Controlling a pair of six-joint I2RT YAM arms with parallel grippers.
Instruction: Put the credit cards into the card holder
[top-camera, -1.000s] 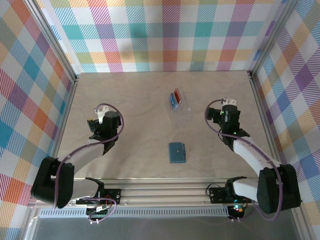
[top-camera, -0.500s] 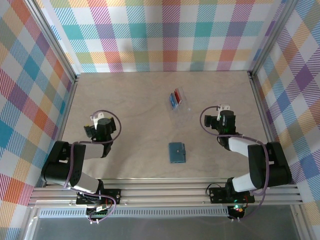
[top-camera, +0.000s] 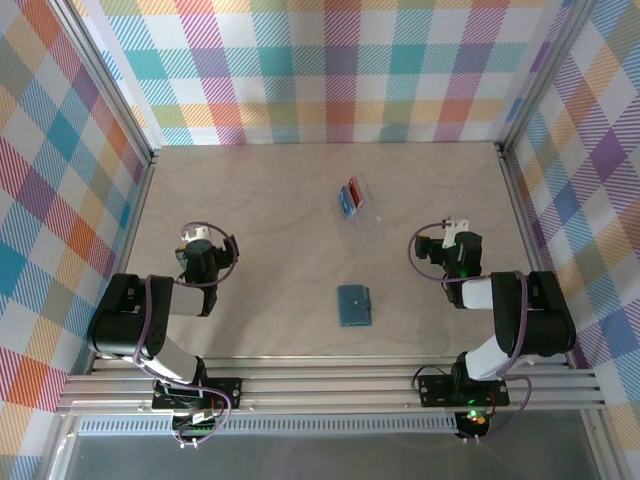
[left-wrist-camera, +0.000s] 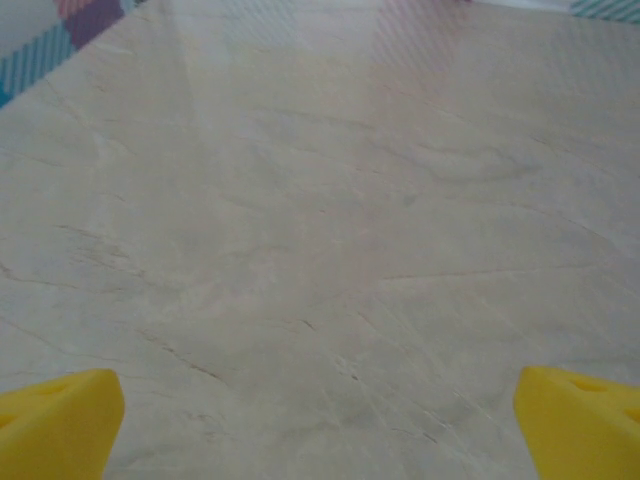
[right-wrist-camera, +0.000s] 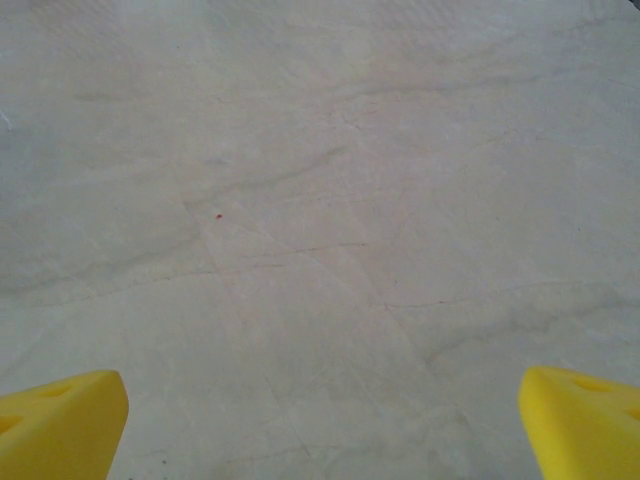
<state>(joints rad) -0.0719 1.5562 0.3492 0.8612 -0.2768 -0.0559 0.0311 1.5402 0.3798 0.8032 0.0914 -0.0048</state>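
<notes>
No writing, label or number can be read anywhere.

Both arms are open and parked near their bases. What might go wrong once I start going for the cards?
1. The credit cards sit close together inside a clear case. The wide-open right fingers might pinch both cards at once, or catch the case and drag it along.
2. The card holder looks folded shut and soft. It may slide on the table or stay closed unless one arm pins it while the other inserts a card.
</notes>
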